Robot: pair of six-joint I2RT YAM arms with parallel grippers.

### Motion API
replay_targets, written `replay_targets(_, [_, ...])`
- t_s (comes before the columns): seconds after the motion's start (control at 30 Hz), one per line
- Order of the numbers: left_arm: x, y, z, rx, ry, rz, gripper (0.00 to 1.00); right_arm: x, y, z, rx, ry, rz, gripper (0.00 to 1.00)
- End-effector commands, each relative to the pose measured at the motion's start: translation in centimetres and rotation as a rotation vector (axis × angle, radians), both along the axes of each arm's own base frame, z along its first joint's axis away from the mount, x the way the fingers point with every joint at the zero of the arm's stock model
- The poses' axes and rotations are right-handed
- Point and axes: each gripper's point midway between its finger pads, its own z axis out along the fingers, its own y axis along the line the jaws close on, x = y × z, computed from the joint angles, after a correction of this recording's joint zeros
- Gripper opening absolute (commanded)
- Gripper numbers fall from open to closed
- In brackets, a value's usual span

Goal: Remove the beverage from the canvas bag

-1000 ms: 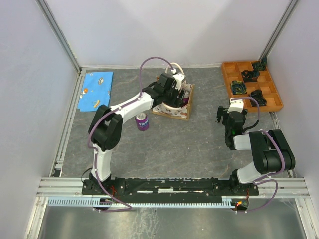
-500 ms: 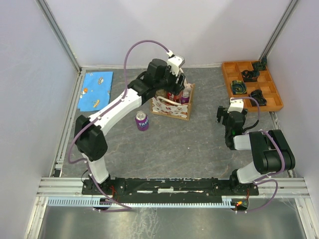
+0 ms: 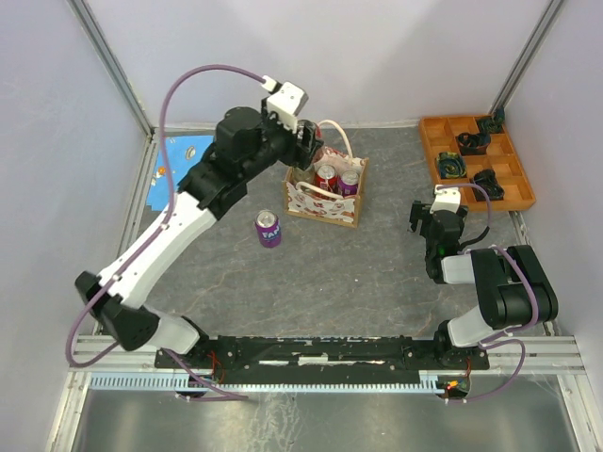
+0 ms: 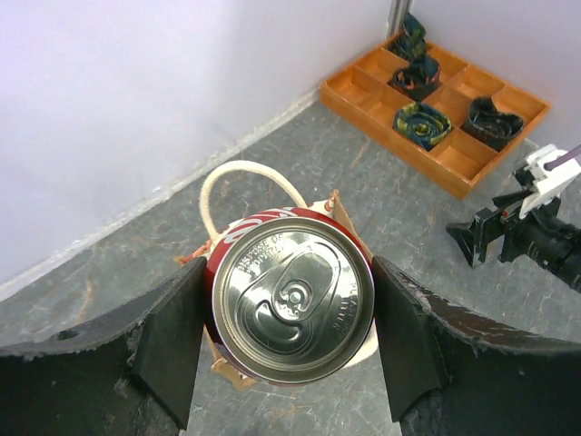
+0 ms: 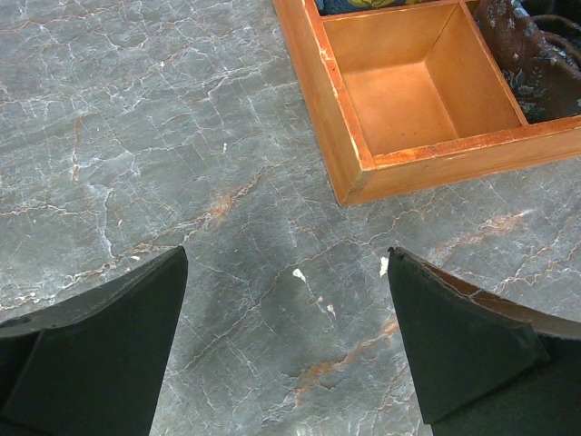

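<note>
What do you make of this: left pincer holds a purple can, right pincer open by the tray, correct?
Not quite. The can in the left pincer is red, not purple, as the left wrist view shows. The right pincer is indeed open by the tray.

Our left arm [image 3: 179, 221] reaches from its near-left base up and out toward the far middle, with the elbow sharply bent. Our left gripper [image 3: 309, 149] is raised, and its fingers [image 4: 172, 336] press against opposite sides of a red can [image 4: 290, 300]. Our right arm [image 3: 499, 282] is folded at the near right. Our right gripper [image 5: 286, 263] points mostly level toward the far side, jaws wide apart.
</note>
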Motion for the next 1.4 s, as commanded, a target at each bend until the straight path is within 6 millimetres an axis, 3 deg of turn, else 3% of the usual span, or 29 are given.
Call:
replay_targets(0.0, [-2.6,3.4,7.3,-0.106,-0.164,0.058,0.03,0.9,-0.1,1.7,0.009,-0.062,-0.012,0.99])
replay_targets(0.17, [-3.5,4.8,4.6,-0.066,-0.07,0.097,0.03,0.9,-0.2,1.7,0.009,-0.061,-0.012,0.99])
replay_targets(0.47, [-4.1,3.8,-7.0,0.013,0.188,0.084,0.03,0.9,-0.1,1.8,0.009,-0.063,-0.012,0.99])
replay_targets(0.8, [-3.7,1.6,-17.3,0.036,0.274,0.016,0.03,0.9,-0.2,1.7,0.009,-0.062,-0.012,0.99])
replay_targets(1.0, [-3.1,-0.5,-20.4,0.044,0.312,-0.049,0.03,0.9,-0.1,1.8,0.009,-0.062,-0.012,0.99])
replay_targets(1.27, [-2.1,-1.5,-23.0,0.082,0.33,-0.072,0.03,0.9,-0.1,1.7,0.009,-0.061,-0.012,0.99])
replay_targets(1.37, [-2.2,-1.7,-23.6,0.086,0.347,-0.079,0.09,0.9,-0.1,1.8,0.009,-0.062,-0.012,0.99])
